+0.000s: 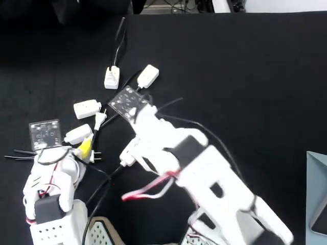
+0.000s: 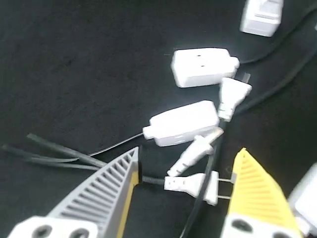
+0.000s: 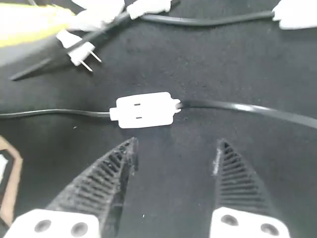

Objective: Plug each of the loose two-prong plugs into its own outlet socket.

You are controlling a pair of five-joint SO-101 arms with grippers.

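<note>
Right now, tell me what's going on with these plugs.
The left gripper is open, and a loose plug lies between its fingers, not gripped, with its prongs pointing toward the yellow finger. The right gripper is open above a socket whose two slots are empty. A second plug and a second socket lie close to the left gripper. Neither gripper holds anything.

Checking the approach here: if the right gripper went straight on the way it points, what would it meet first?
Most likely the white socket, lying just ahead of the open right gripper, slightly off centre; depth is unclear.
</note>
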